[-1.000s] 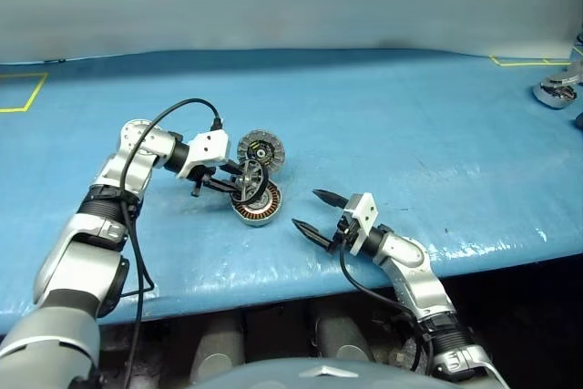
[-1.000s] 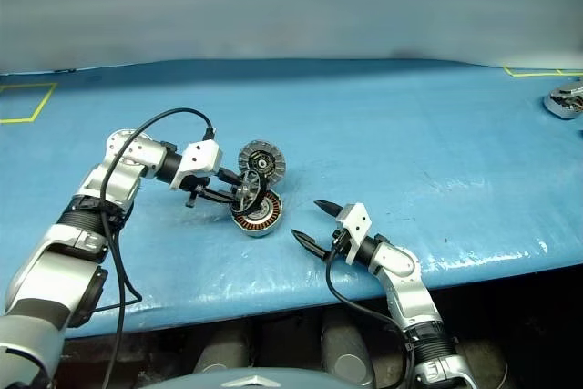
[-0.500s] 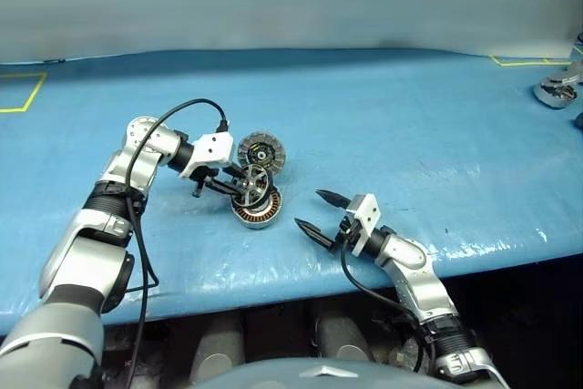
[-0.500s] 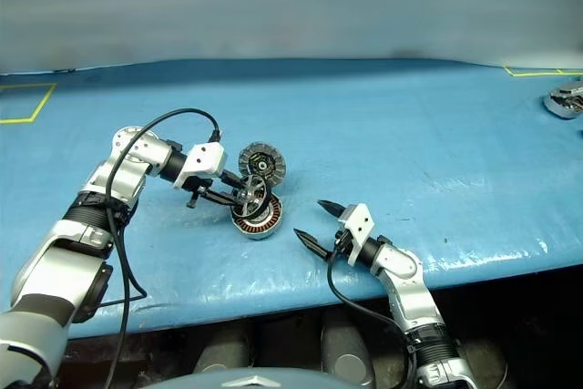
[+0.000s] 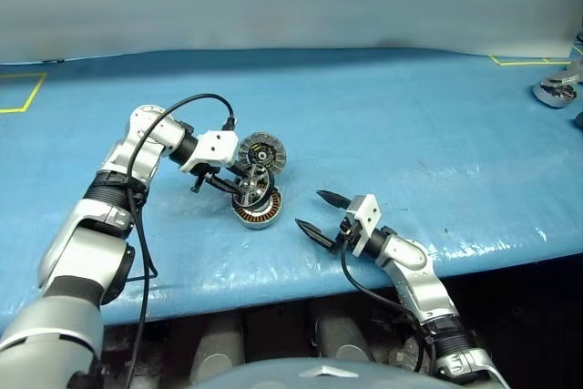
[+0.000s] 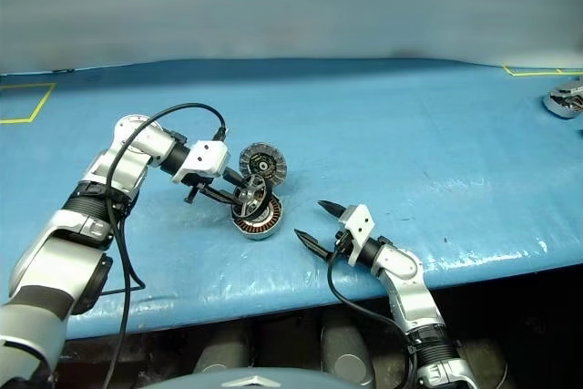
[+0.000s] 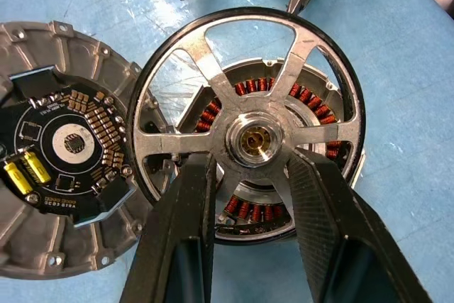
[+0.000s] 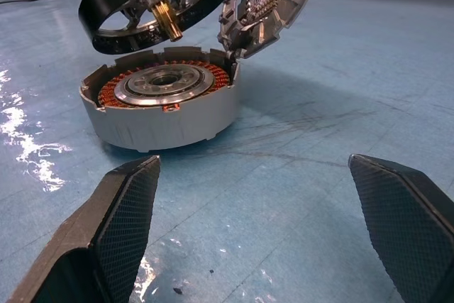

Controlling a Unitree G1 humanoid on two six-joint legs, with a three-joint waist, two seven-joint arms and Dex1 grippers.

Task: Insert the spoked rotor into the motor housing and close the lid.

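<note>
We've got the spoked rotor (image 7: 250, 127) pinched at its hub by the left end effector (image 7: 250, 175), hanging tilted just above the motor housing (image 8: 163, 108) on the blue worktop (image 5: 410, 125). If it goes down crooked, the shaft could miss the centre or the rim could catch the propped-up lid (image 8: 268, 1). The right end effector (image 5: 321, 214) waits nearby, spread wide.

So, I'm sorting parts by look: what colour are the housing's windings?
Copper-red windings ring the motor housing; clearest in the right wrist view.
</note>
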